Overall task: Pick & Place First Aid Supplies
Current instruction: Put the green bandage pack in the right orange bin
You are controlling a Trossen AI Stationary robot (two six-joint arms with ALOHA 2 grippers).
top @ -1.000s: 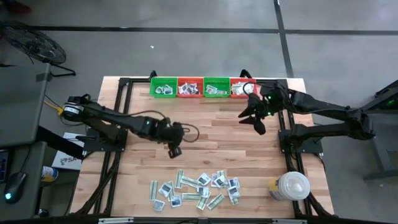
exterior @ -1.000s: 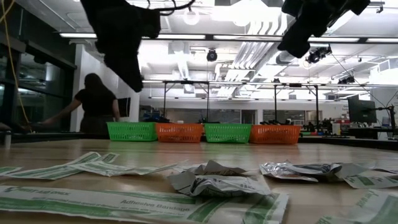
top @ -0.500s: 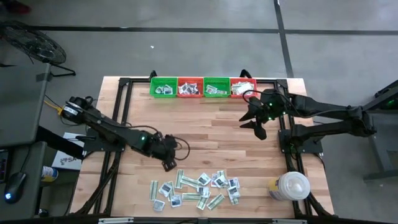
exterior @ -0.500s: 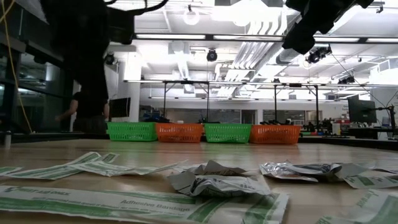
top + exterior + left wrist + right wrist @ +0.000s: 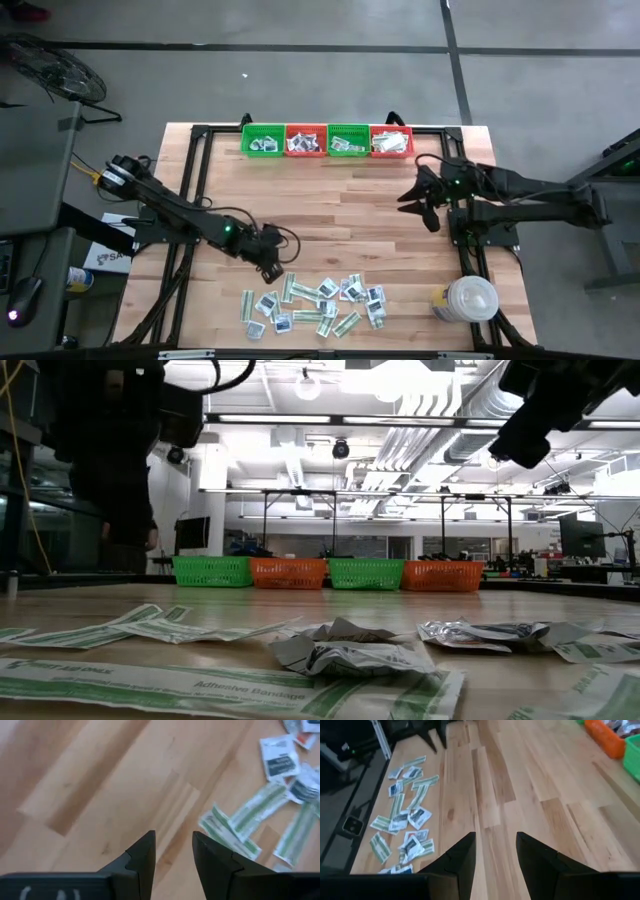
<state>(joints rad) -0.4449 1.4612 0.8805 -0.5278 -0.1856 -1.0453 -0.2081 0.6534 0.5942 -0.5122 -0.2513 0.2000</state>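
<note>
The first aid supplies (image 5: 315,305) lie loose on the wood near the table's front edge: small white squares with dark marks and narrow pale-green strips. My left gripper (image 5: 271,271) hangs open just left of and behind the pile, pointing steeply down. In its wrist view, bare wood shows between its fingers (image 5: 174,847) and the packets (image 5: 235,830) lie to the right. My right gripper (image 5: 420,208) is open and empty, up in the air at the table's right side. Its wrist view (image 5: 494,847) looks across the table to the packets (image 5: 405,815).
Two green and two red baskets (image 5: 326,141) stand in a row along the far edge, each with packets inside. A big white round lidded container (image 5: 470,300) sits at the near right corner. Bare wood lies between the baskets and the pile.
My left gripper has gone down and toward the table's near edge, up to the pile of packets, and has rolled about its own axis. My right gripper has drawn back from the baskets toward the table's right edge and sunk a little. Both have stayed open.
</note>
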